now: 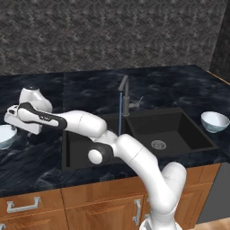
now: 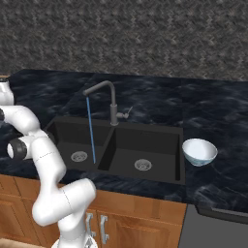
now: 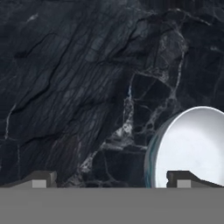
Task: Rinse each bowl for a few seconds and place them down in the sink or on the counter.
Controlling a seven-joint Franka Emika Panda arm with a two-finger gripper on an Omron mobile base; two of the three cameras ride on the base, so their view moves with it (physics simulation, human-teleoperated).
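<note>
I see my tool [image 3: 111, 179] spread wide above the tabletop [image 3: 65, 87], one fingertip [image 3: 186, 178] over the left bowl [image 3: 192, 144]. The other bowl [image 1: 214, 121] sits right of the sink [image 1: 179, 134]; the faucet [image 1: 125, 96] runs.

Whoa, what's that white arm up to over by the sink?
The arm is reaching left over the counter toward a small white bowl. Its claw hangs open above the bowl's edge, not gripping it. A second bowl sits on the counter right of the sink, and the faucet is running a thin stream into the left basin.
</note>
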